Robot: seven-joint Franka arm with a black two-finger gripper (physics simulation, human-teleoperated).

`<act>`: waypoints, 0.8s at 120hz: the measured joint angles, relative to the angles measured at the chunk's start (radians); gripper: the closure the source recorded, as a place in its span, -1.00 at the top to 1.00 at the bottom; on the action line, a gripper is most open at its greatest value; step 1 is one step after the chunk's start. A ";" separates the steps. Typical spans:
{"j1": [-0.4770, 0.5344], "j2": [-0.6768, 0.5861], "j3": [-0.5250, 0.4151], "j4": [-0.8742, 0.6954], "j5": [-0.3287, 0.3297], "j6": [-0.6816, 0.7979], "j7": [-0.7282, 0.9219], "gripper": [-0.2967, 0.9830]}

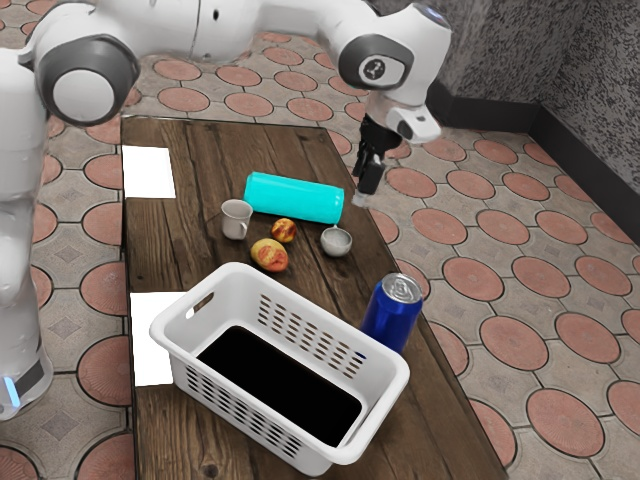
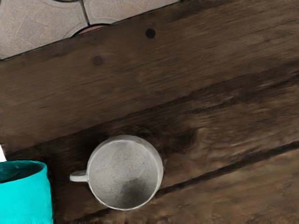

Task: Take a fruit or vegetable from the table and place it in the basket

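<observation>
Basket [image 1: 384,388] nearest; fruits [image 1: 269,255] lower, apart from gripper [image 1: 364,188]

- No words, brands or numbers can be read in either view.
- Upper right of the exterior view: a small round emblem [image 1: 375,69] stands on the oval joint cover [image 1: 394,71] of the white arm [image 1: 424,40], pale with dark marks inside, too small to make out as letters or a sign.

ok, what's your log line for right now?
pincer: raised, no fruit held; two fruits: on table; basket: beside blue can; pick: not done
</observation>
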 joint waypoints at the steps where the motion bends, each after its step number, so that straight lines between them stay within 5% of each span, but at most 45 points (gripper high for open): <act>1: 0.000 -0.011 0.001 -0.019 0.004 0.007 0.004 0.54; 22: -0.005 -0.058 0.000 -0.142 0.058 0.152 0.143 0.54; 65: 0.010 0.084 0.040 -0.121 0.072 0.349 0.395 0.54; 96: 0.000 0.095 -0.066 -0.126 0.065 0.387 0.492 0.54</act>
